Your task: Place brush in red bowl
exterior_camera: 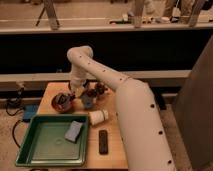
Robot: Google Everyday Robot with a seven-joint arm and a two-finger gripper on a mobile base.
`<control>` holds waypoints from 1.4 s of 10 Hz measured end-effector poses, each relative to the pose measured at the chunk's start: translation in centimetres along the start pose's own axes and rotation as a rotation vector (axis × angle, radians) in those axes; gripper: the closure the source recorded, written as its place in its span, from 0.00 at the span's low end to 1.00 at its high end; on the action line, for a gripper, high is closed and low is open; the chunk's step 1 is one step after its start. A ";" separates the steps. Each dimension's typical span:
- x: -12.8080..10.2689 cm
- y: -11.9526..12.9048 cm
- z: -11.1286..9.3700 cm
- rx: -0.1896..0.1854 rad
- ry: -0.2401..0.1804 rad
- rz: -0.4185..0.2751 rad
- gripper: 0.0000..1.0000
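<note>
Viewpoint: you look down from high up, close behind the robot's arm (135, 115), which fills your right foreground.
Facing: forward across the wooden table (112, 145) toward a dark wall (40, 55).
Nearness: mid-range; the whole tabletop fits.
Gripper: the gripper (73, 93) sits far-left, by the red bowl (63, 102).
Views: you have this single one.
</note>
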 end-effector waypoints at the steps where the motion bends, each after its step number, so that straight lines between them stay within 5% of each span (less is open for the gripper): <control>1: 0.1 -0.2 0.2 -0.004 0.003 0.003 0.82; 7: 0.4 -0.7 1.0 -0.020 -0.009 0.008 0.24; 11: -0.2 -1.0 1.3 -0.022 -0.047 -0.002 0.20; 14: -0.1 -0.7 0.9 0.032 -0.095 0.001 0.20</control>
